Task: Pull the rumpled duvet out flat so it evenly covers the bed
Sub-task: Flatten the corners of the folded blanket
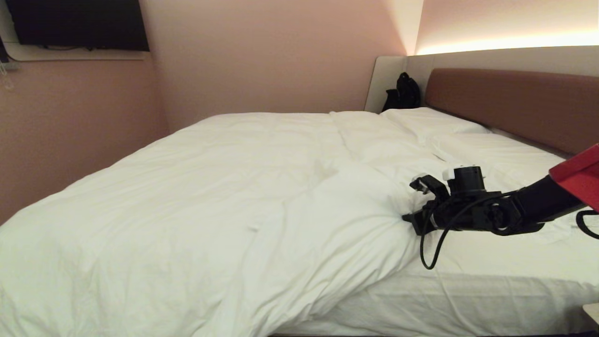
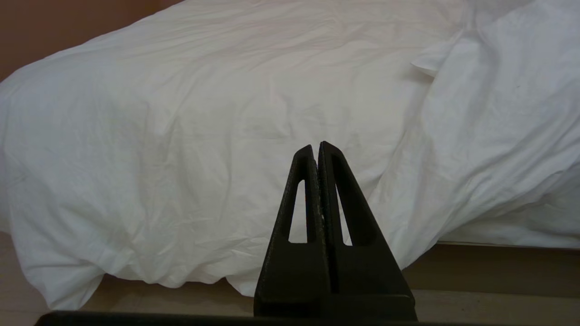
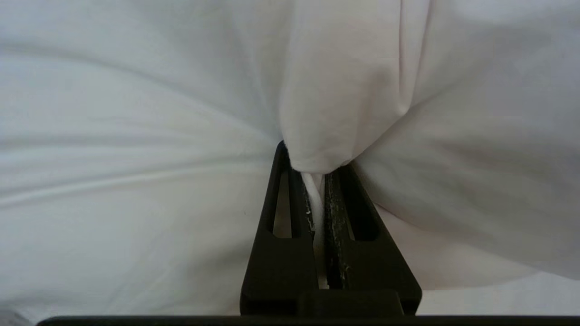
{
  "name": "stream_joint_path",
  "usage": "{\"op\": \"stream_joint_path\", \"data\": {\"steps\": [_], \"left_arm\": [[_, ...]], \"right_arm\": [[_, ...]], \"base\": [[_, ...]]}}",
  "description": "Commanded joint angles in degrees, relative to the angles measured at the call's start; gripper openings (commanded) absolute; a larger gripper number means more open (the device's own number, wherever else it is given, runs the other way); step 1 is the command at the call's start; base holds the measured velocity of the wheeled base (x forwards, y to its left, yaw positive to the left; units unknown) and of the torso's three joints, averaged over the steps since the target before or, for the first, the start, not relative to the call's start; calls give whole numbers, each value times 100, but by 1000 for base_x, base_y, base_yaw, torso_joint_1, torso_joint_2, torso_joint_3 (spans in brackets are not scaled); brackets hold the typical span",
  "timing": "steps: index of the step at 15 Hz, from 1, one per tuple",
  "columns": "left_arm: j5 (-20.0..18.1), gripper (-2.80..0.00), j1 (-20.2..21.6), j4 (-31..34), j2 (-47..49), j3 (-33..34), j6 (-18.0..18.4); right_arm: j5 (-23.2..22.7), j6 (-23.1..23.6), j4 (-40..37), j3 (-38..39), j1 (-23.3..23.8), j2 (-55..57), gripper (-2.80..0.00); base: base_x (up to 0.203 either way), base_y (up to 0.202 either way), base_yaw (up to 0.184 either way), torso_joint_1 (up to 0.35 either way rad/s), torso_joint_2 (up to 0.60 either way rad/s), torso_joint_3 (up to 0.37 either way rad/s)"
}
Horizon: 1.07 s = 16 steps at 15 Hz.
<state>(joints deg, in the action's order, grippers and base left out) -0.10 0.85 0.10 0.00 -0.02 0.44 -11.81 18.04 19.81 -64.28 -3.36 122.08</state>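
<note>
1. You have the right gripper point(image 1: 408, 218) pinched tight on a fold of the duvet point(image 1: 224, 196), at its edge near the bed's point(image 1: 468, 299) pillow end.
2. Your right wrist view alone shows cloth between the fingers point(image 3: 337, 213).
3. Your left gripper point(image 2: 316, 146), closed on nothing, faces the duvet's overhang.

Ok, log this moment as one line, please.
right gripper: shut on duvet edge | left gripper: shut, empty, off bed | sheet by pillows uncovered

Pink walls point(image 1: 262, 56), a dark wall-mounted screen point(image 1: 77, 23), warm cove lighting point(image 1: 505, 42).
</note>
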Motion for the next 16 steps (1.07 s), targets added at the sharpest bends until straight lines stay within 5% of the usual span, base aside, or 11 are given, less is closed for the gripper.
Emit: {"op": "stream_joint_path", "data": {"steps": [1, 12, 13, 16], "left_arm": [[1, -280, 3, -1, 0, 2, 0], [1, -280, 3, 0, 0, -5, 0], [1, -280, 3, -1, 0, 2, 0], [1, -280, 3, -1, 0, 2, 0]], "right_arm": [[-5, 12, 301, 319, 92, -166, -280], [49, -29, 784, 636, 221, 171, -280], [104, -29, 927, 641, 221, 229, 0], [109, -38, 1042, 703, 221, 178, 0]], "base": [[0, 0, 0, 0, 0, 0], [0, 0, 0, 0, 0, 0], [0, 0, 0, 0, 0, 0], [0, 0, 0, 0, 0, 0]]}}
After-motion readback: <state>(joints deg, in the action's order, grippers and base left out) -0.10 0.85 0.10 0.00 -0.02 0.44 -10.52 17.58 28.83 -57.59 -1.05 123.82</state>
